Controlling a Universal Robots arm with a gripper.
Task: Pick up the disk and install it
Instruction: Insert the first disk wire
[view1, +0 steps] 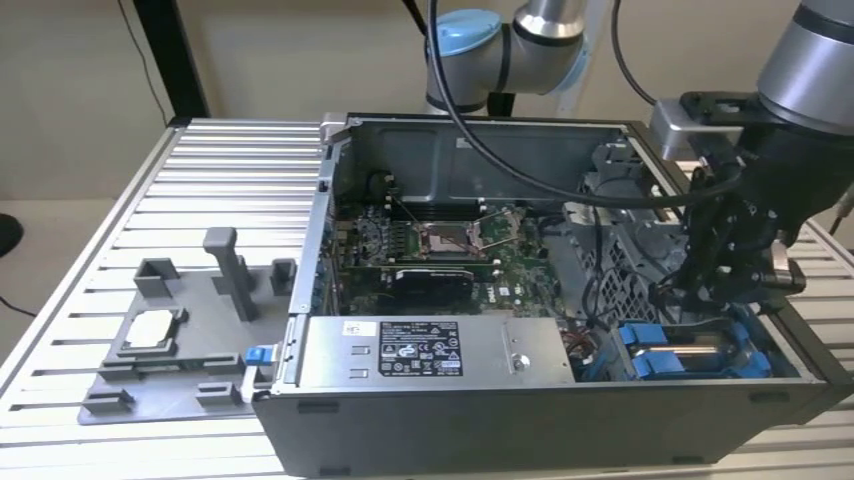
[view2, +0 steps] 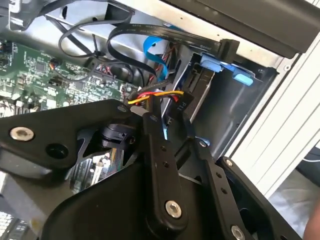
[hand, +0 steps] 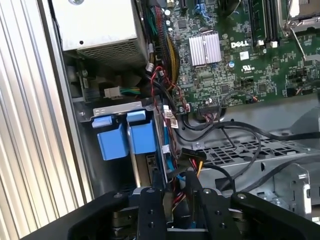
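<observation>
Ribbed metal surface (view1: 200, 180) has plenty of free room on the exterior view's left, but the claw (view1: 703, 298) is down in 1 tight corner of the open computer case (view1: 534, 425), hemmed in by its side wall and loose cables (view2: 155, 96). Disk (view1: 694, 357) lies flat in that corner, just under the claw, whose fingers (hand: 150, 200) sit slightly apart, pinching nothing.

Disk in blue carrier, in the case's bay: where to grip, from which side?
Grip the disk across its blue carrier's two side rails, coming from above through the open case; its walls and the cables seem to block other approaches.
</observation>
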